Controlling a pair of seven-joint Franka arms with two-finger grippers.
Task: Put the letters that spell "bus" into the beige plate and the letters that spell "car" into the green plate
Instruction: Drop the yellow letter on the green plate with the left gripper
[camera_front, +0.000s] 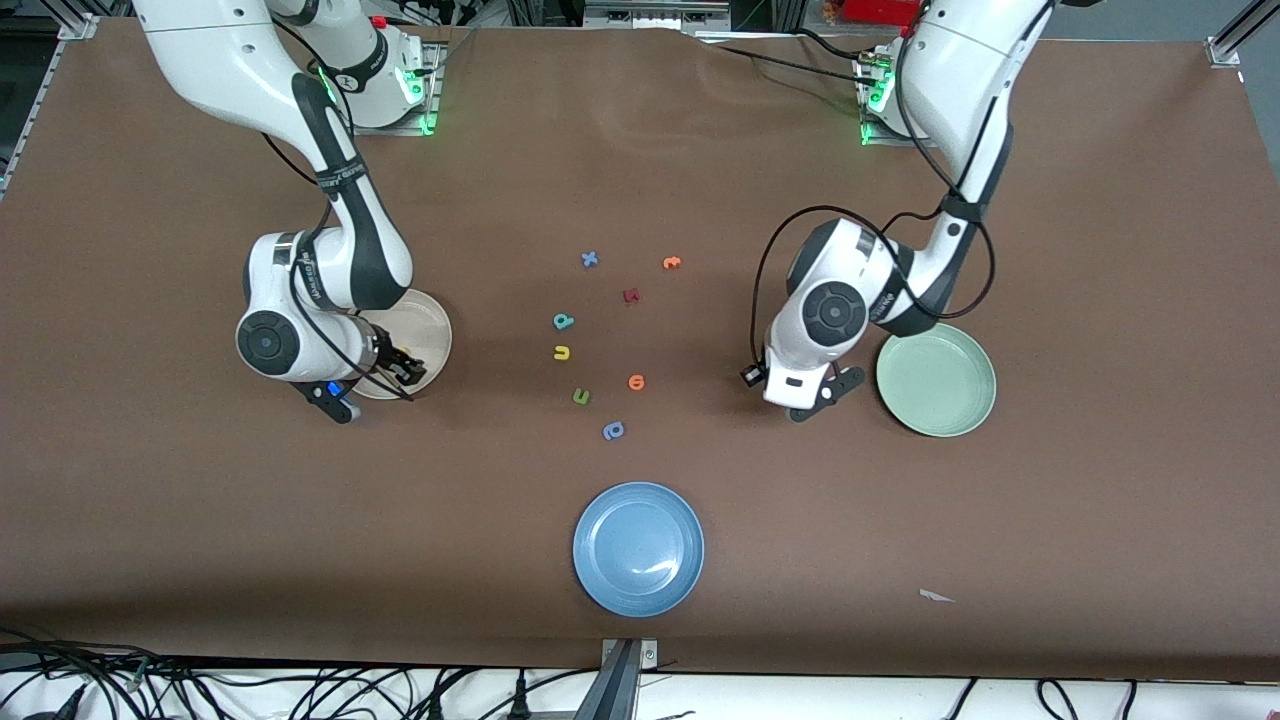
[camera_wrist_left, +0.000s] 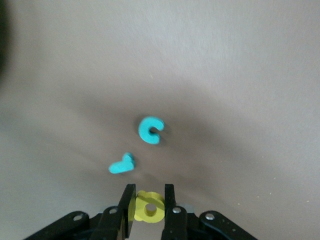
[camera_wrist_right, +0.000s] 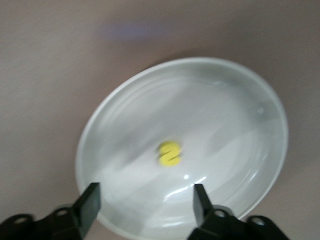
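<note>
Over beige plate (camera_wrist_right: 260, 115), right gripper (camera_wrist_right: 145, 200) fingers wide, empty; yellow s (camera_wrist_right: 169, 153) lies inside. Left gripper (camera_wrist_left: 149, 200) pinches yellow a (camera_wrist_left: 148, 206); carry over green plate (camera_front: 936, 380), release low, near centre.

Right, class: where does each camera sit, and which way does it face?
Front view: high across the table, facing the robots; both arms show.
Left wrist view: on that wrist, looks down at the table; left gripper shut on the yellow "a".
Right wrist view: on that wrist, looks down into the beige plate; right gripper open.
Front and right wrist views share the beige plate.
</note>
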